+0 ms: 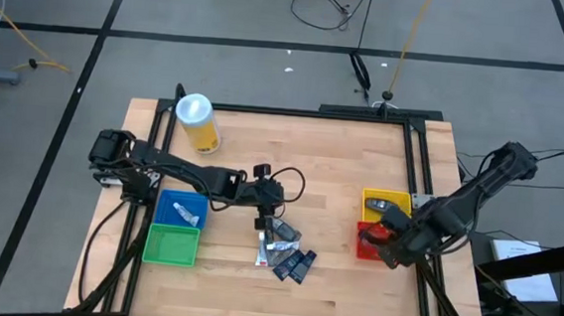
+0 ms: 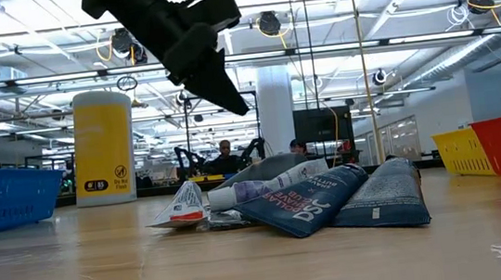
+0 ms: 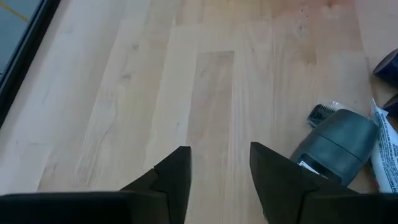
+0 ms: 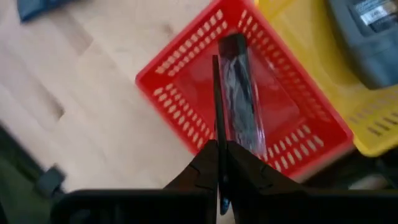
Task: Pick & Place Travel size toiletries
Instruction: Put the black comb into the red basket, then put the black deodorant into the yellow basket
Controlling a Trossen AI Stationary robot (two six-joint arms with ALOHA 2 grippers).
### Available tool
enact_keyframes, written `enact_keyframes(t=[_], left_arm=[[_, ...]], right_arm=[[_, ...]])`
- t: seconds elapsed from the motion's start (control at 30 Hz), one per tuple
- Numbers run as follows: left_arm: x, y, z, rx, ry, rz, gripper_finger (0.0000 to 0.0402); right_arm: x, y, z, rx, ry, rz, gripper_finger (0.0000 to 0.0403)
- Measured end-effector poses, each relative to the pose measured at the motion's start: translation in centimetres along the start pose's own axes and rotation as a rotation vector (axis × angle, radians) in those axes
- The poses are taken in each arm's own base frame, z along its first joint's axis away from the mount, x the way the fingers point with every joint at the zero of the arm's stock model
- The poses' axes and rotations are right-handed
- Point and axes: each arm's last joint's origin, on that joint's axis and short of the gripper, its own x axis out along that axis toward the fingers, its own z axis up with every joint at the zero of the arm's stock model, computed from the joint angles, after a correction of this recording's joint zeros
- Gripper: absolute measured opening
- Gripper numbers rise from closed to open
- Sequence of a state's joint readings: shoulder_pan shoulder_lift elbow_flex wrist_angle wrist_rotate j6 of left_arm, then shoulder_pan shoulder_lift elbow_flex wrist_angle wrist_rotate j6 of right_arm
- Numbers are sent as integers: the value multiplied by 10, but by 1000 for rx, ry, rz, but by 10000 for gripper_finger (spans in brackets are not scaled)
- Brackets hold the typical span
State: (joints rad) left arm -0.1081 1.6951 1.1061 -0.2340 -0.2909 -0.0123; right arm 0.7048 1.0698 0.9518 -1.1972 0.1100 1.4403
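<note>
High view: we see our left gripper above the toiletry pile at mid-table, and our right gripper over the red bin.

Low view: soft, light tubes; we judge a mid-body pinch best.

Left wrist view: fingers apart, empty.

Right wrist view: fingers together, a thin dark item held.

1. The left gripper hangs over the table's middle, its arm stretched in from the left, fingers parted and empty.
2. The right gripper points down, fingers pressed together.
</note>
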Motion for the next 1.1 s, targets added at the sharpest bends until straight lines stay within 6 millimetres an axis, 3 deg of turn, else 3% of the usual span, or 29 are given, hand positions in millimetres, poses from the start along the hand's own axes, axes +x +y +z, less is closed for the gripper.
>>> enact_keyframes(t=[0.2,0.37,0.7,0.93,1.1], left_arm=[[0,-1,0,-3,0,-2,149],[0,-1,0,-3,0,-2,148],[0,-1,0,-3,0,-3,148],[0,-1,1,0,-10,-3,149],[0,-1,4,5,-44,-3,146]], right_arm=[[16,-11,-1,47,-59,-42,18],[21,-18,-2,65,-131,26,44],[7,-32,-3,63,-192,145,147],[1,-4,12,-166,-533,276,154],[19,30,32,-401,-718,271,141]])
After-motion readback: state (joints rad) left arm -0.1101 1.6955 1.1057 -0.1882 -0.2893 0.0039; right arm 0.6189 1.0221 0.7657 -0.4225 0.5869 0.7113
